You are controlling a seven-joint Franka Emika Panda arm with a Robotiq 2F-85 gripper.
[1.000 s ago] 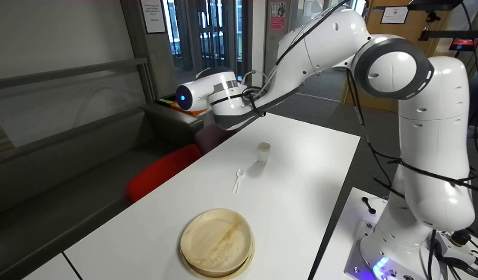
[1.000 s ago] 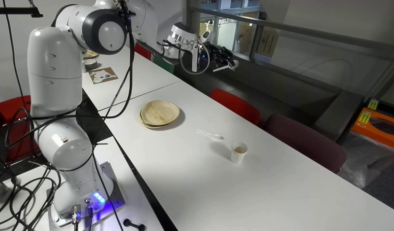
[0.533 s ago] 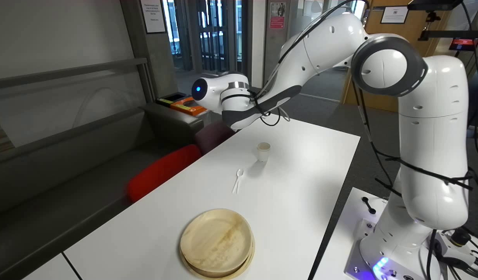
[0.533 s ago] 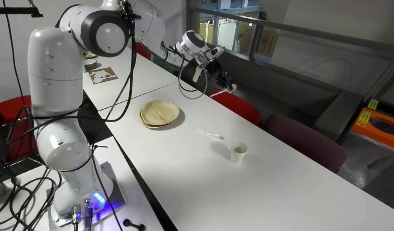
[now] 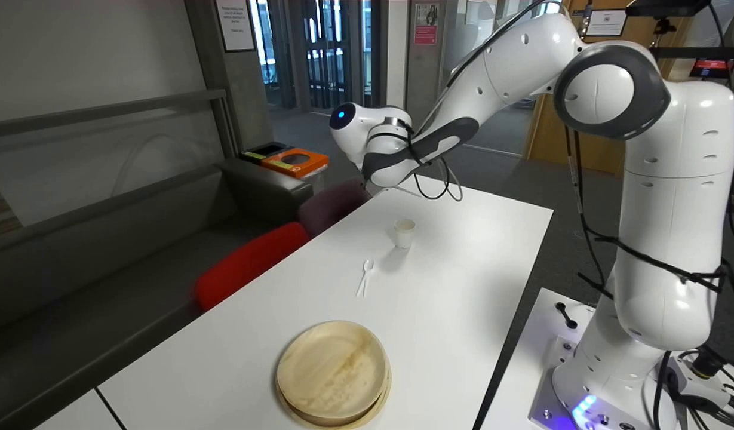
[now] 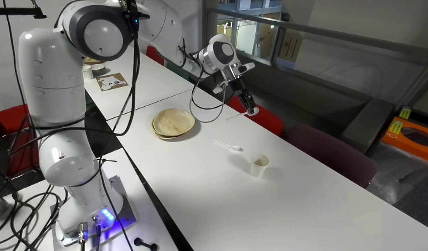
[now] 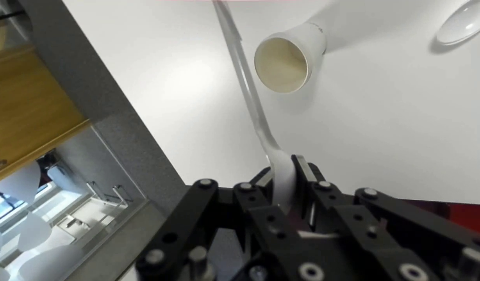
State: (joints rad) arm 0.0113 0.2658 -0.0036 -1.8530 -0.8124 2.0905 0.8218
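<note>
While your hand (image 7: pixel 283 171) clamps a white spoon (image 7: pixel 245 80) by its bowl end, the handle juts out above the counter (image 6: pixel 290 209). You've got it up in the air, well apart from the upright pale cup (image 7: pixel 290 58). A loose spoon (image 6: pixel 233 146) lies near that cup; stacked tan plates (image 6: pixel 173 122) sit farther off, same counter, in both exterior views. Red chair (image 6: pixel 269 122) behind your hand.
</note>
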